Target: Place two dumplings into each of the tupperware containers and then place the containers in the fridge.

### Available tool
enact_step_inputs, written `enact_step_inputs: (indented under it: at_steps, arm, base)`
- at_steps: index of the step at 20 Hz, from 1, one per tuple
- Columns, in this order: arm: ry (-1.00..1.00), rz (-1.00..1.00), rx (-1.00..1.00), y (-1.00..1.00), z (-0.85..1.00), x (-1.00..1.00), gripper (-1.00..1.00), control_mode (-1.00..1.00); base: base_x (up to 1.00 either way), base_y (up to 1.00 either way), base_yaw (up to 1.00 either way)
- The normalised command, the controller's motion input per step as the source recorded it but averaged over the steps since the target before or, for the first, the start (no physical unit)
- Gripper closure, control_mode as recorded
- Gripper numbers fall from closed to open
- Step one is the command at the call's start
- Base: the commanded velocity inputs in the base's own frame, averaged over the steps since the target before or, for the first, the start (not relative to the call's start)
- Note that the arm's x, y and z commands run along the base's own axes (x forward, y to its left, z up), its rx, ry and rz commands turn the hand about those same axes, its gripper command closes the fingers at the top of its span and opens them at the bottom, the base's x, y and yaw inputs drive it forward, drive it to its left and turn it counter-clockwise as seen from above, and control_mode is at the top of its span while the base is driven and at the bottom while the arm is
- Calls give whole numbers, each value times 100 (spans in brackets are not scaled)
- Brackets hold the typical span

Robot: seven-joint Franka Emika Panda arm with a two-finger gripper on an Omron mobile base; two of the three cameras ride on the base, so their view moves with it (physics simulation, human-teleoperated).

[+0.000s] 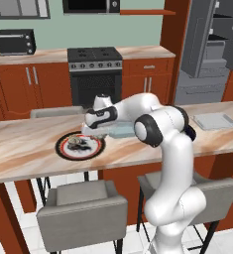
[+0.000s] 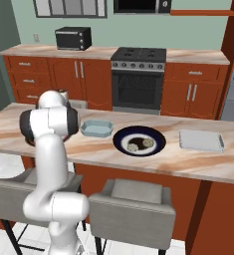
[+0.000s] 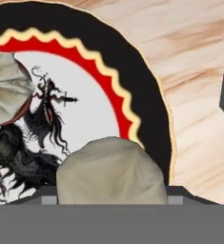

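Left base view: my arm folds down over the counter [image 1: 33,149], and my gripper [image 1: 91,130] hangs low at the 3 o'clock rim of the red-and-black plate [image 1: 63,150]. One dumpling lies on that plate, toward 9 o'clock from the hand. The pale blue tub [image 1: 121,131] sits just behind my wrist, toward 3 o'clock of the plate. The flat grey tub [image 1: 214,121] is well apart at the far right, and the fridge [image 1: 207,44] stands open beyond it.

Right base view: the blue tub [image 2: 97,128] looks bare inside. A dark-blue plate [image 2: 158,141] beside it carries two more dumplings [image 2: 140,145]. The grey tub [image 2: 201,141] lies further toward 3 o'clock.

Hand view: one dumpling [image 3: 111,174] sits dead centre at 6 o'clock, right where my fingertips are; they show on both sides of it, clenched on it. Its broad side runs 9-to-3 across the frame. A second dumpling [image 3: 6,88] lies at 10 o'clock on the plate.

Judgement: the near dumpling is already held between my fingers, to be carried to the blue tub.
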Motion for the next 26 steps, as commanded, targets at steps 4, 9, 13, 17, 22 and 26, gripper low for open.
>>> enact_step_inputs:
  at_steps: [4,9,13,17,22,26]
  arm:
    - [0,-5,0,-70,62,0,100,-100]
    - [0,-9,0,-92,9,3,100,-100]
    - [1,-10,-1,-85,0,26,100,-100]
    - [1,-8,0,-71,0,38,100,-100]
    - [1,-4,0,-49,-4,34,100,-100]
    - [0,-5,0,-16,-12,30,100,-100]
  base:
    - [0,0,0]
    - [0,0,0]
    - [0,0,0]
    - [0,0,0]
    - [0,0,0]
    - [0,0,0]
